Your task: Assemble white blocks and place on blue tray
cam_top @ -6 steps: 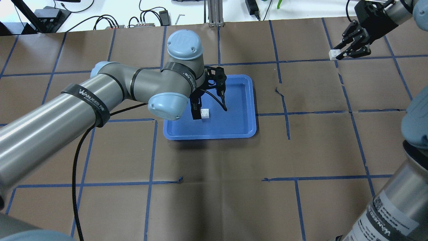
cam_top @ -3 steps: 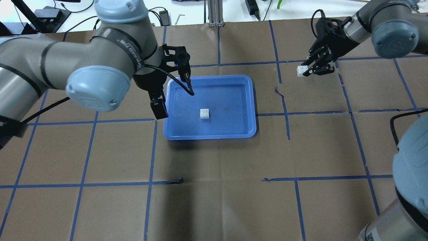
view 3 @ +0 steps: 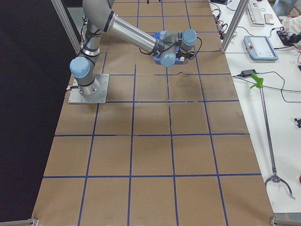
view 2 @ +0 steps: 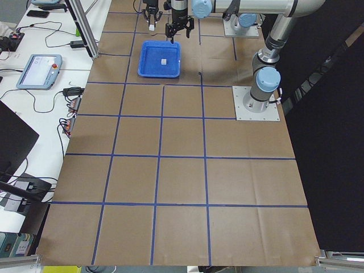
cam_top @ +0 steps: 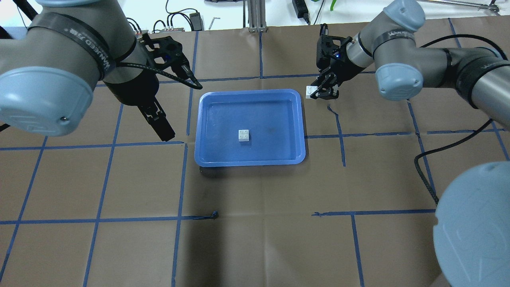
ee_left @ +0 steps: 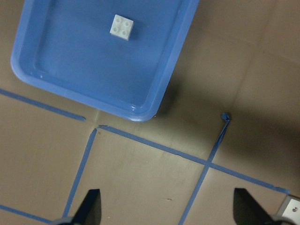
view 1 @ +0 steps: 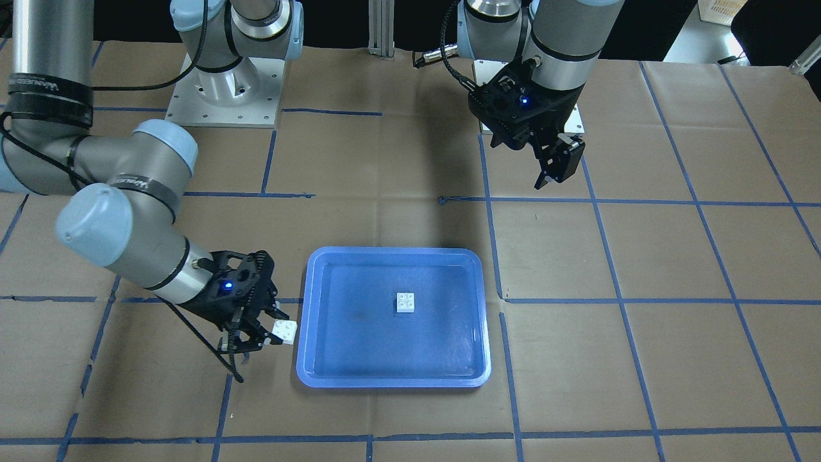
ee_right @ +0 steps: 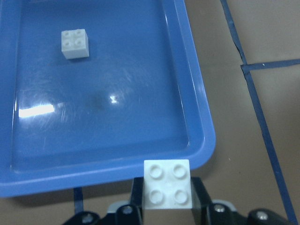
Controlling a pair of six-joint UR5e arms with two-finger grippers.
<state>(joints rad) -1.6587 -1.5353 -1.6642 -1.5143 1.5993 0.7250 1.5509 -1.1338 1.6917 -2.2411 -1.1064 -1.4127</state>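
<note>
The blue tray [cam_top: 303, 119] lies mid-table; it also shows in the front view [view 1: 306, 321]. One white block [cam_top: 244, 135] sits studs-up in the tray's middle, also in the front view [view 1: 405, 302], the left wrist view [ee_left: 122, 27] and the right wrist view [ee_right: 75, 43]. My right gripper [cam_top: 320, 92] is shut on the second white block [cam_top: 311, 91] just outside the tray's far right corner, studs up; this block also shows in the front view [view 1: 284, 331] and the right wrist view [ee_right: 167, 183]. My left gripper [cam_top: 163, 131] is open and empty, left of the tray.
The table is covered in brown paper with a blue tape grid [cam_top: 342, 135]. Cables and power bricks [cam_top: 195, 18] lie along the far edge. The arms' base plates [view 1: 221, 96] stand on the robot's side.
My left gripper let go of the block in the tray and drew back to the tray's left. My right gripper carried its block from the far right to the tray's far right corner.
</note>
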